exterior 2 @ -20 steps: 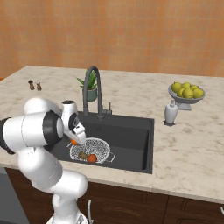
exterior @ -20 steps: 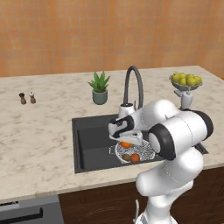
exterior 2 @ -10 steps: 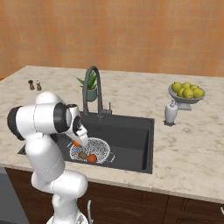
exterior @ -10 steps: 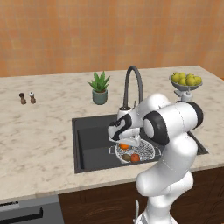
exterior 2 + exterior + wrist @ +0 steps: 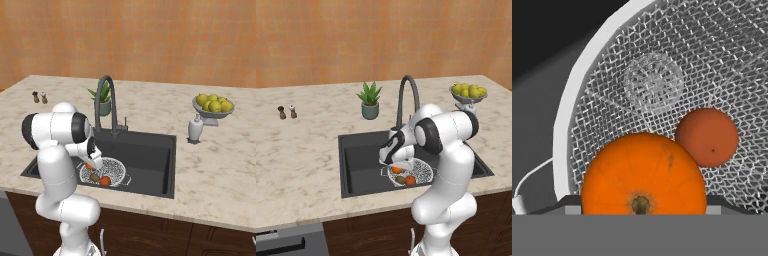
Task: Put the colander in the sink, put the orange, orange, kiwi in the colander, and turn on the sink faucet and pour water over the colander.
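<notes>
The colander [image 5: 425,173] [image 5: 119,168] [image 5: 662,75] sits in the dark sink [image 5: 358,152] [image 5: 150,150], near its front. My gripper [image 5: 395,161] [image 5: 93,162] [image 5: 643,202] reaches down into the colander's far-left side and is shut on the bright orange [image 5: 397,170] [image 5: 89,166] [image 5: 643,172], low over the mesh. The darker orange [image 5: 410,180] [image 5: 105,180] [image 5: 707,136] and the kiwi [image 5: 400,179] [image 5: 94,177] lie in the colander beside it. The gooseneck faucet [image 5: 406,90] [image 5: 106,87] stands behind the sink, with no water running.
A potted plant [image 5: 370,100] [image 5: 102,97] stands behind the sink. A pedestal bowl of lemons [image 5: 469,92] [image 5: 213,106] and a white dispenser [image 5: 195,129] are on the counter to the right. Two small shakers [image 5: 286,112] [image 5: 39,96] stand far left.
The arm's upper links have swung more upright and toward the sink's middle. The hand has stayed over the colander with the bright orange, sinking slightly.
</notes>
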Available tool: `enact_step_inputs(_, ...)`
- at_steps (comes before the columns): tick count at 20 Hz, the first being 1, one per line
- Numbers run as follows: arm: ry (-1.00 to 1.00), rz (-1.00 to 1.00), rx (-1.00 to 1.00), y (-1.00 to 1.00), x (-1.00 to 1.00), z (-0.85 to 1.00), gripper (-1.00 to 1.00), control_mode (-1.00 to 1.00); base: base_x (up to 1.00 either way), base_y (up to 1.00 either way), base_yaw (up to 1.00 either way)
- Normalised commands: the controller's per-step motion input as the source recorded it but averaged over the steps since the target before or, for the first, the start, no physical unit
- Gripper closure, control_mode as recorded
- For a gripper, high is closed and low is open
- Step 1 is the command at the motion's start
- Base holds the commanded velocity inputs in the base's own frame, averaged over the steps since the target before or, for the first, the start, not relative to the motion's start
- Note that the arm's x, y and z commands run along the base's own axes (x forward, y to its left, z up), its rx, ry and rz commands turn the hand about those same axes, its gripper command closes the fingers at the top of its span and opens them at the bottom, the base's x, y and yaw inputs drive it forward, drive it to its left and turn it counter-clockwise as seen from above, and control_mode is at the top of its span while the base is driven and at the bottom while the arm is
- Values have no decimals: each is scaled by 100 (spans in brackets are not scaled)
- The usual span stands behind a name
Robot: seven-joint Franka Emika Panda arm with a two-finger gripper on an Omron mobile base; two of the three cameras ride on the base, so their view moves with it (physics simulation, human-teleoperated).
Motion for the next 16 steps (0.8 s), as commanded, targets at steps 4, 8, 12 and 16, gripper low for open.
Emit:
enact_step_inputs(4, 0, 0, 0, 0, 0, -21, 100, -100, 0, 0, 0)
enact_step_inputs(8, 0, 0, 0, 0, 0, -10, -100, -100, 0, 0, 0)
enact_step_inputs(12, 0, 0, 0, 0, 0, 0, -100, -100, 0, 0, 0)
enact_step_inputs(16, 0, 0, 0, 0, 0, 0, -100, -100, 0, 0, 0)
